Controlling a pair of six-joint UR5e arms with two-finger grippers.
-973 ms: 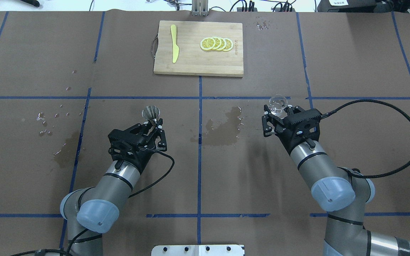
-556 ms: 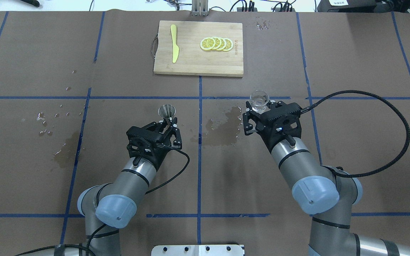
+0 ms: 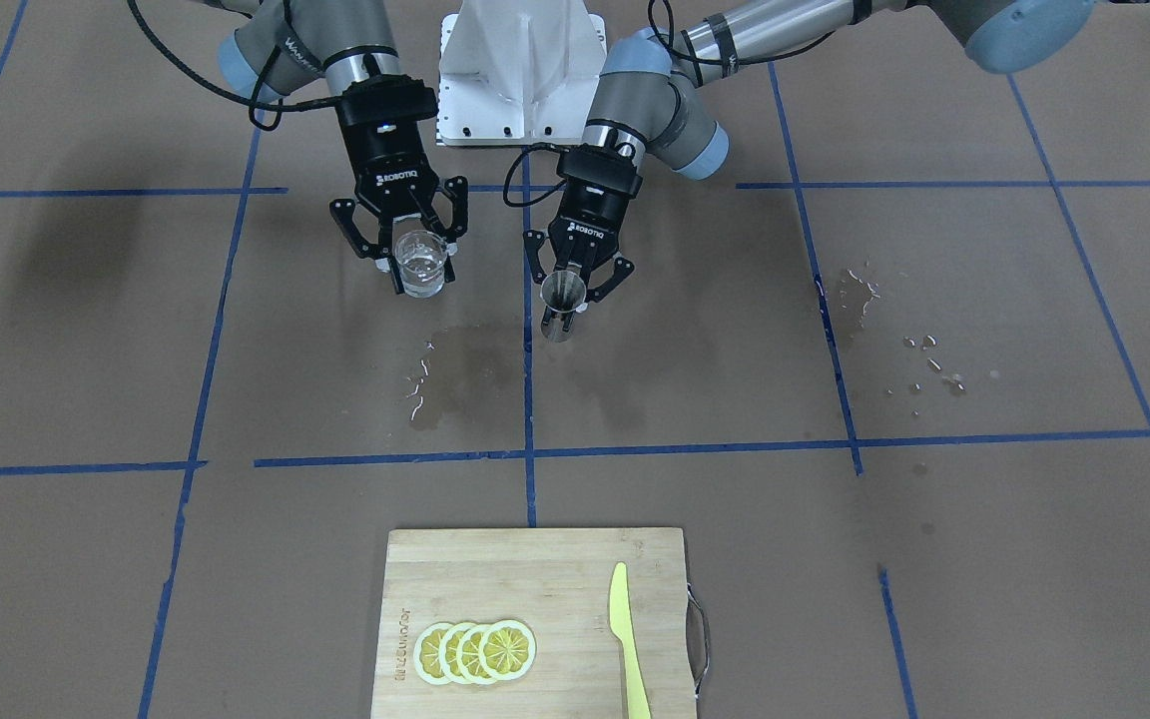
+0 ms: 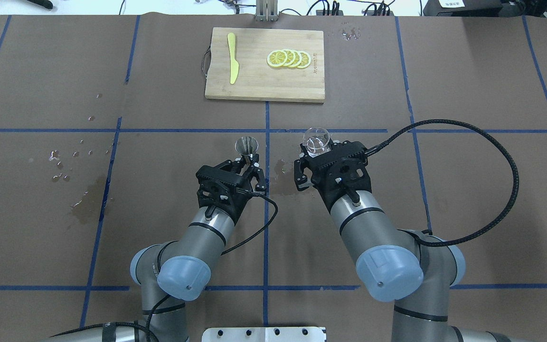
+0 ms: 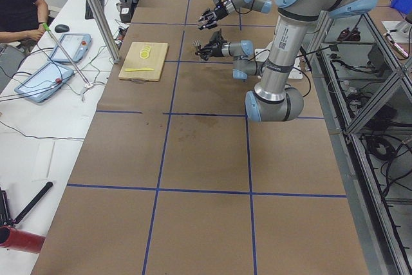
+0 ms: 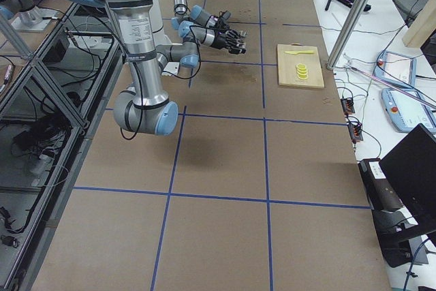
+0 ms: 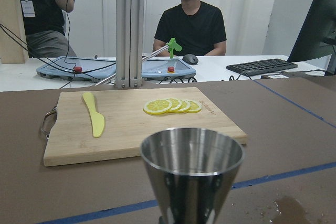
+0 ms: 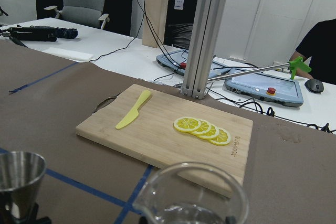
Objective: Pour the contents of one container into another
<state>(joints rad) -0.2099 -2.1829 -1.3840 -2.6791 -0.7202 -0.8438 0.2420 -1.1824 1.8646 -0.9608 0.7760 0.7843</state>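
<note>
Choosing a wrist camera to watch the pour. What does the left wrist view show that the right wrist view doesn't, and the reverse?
Only the left wrist view: a keyboard on the far desk. Only the right wrist view: the glass cup, close at the bottom edge, and a grey chair. Both: the metal cup, which is large and centred in the left view and low at the left edge in the right view, plus the cutting board, lemon slices and yellow knife.

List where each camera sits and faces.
Front-facing: across the table, facing the robot; both arms.
Overhead: behind the robot, looking forward and down; both arms.
Exterior left: table's left end, looking along it; left arm nearest.
Exterior right: opposite end; right arm nearest.
Left wrist: forward over the jigger.
Right wrist: forward over the glass cup.
Both wrist views share the cutting board.
</note>
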